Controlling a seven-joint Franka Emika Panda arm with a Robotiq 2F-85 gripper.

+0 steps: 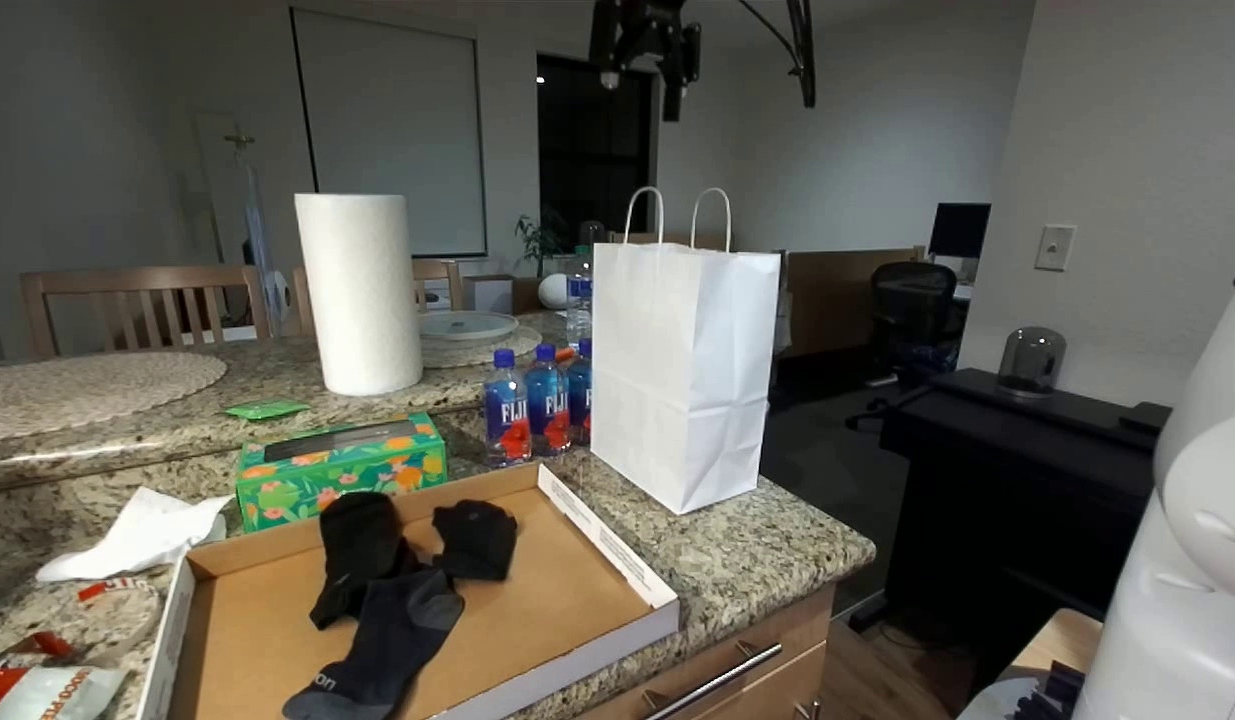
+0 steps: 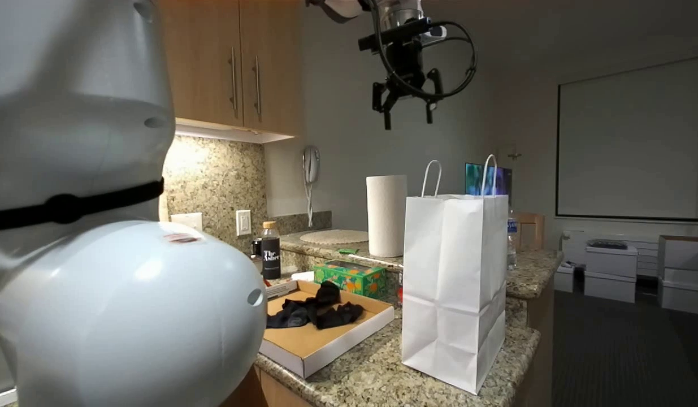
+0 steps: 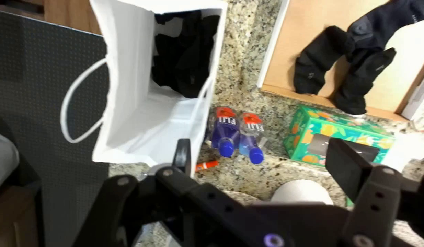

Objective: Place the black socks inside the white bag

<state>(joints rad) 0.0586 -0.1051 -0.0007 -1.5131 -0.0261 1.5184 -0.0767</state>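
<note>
White bag stands upright on worktop; black fabric, likely socks, already lies inside it. Three black socks lie overlapping in cardboard tray just beside the bag. They should be light, soft, limp, not fragile; best pinch a bunched middle, expect a neighbour to drag along. Hand hangs well above bag height, spread wide, gripping nothing. Loop handles at bag's mouth could snag; bottles just beside it, then tissue box and paper roll farther off.
</note>
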